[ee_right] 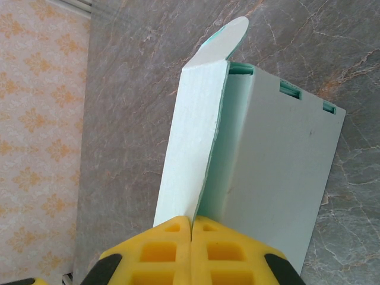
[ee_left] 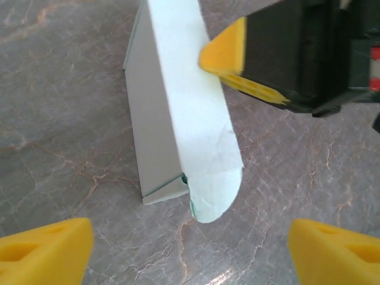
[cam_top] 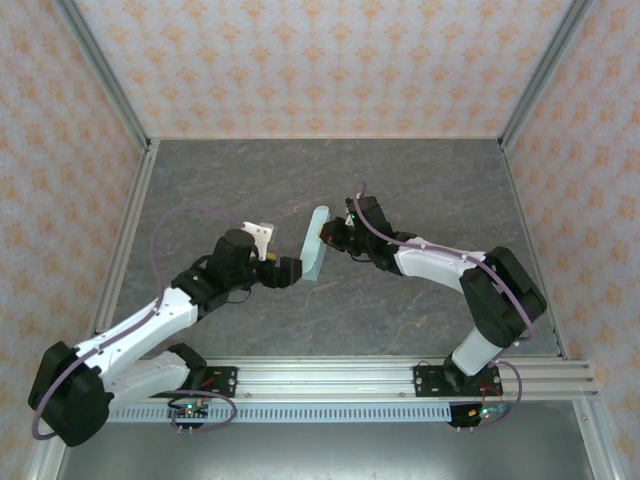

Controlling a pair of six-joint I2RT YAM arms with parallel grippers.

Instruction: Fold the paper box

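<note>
Mint-green card, thin and matte, makes up the paper box [cam_top: 317,245], which stands on edge near the middle of the table [cam_top: 420,180], a grey surface veined with rusty lines like marble. From the top external camera the box reads as a narrow upright sliver between the two arms. In the left wrist view the paper box [ee_left: 190,113] shows a pale, faintly fibrous panel, lightly creased near its end. This panel leans against a smoother grey-green wall, and the two meet in a sharp ridge. A rounded tab [ee_left: 215,199] curves off the near end, its cut edge a darker green. In the right wrist view the paper box [ee_right: 279,172] is a flat rectangular shell with crisp folded corners, small dark-green slots [ee_right: 290,89] along its far edge, and one loose panel bowed slightly outward. The right gripper [ee_right: 190,237] presses its yellow, hollow-ribbed pads together on the edge of that loose panel, pinching the card. The left gripper [ee_left: 190,255] holds its yellow wedge-shaped fingers spread wide and grasps nothing. From above, the left gripper [cam_top: 290,270] sits just beside the box's near end. Peach walls [cam_top: 330,60] with a repeating floral print enclose the table.
</note>
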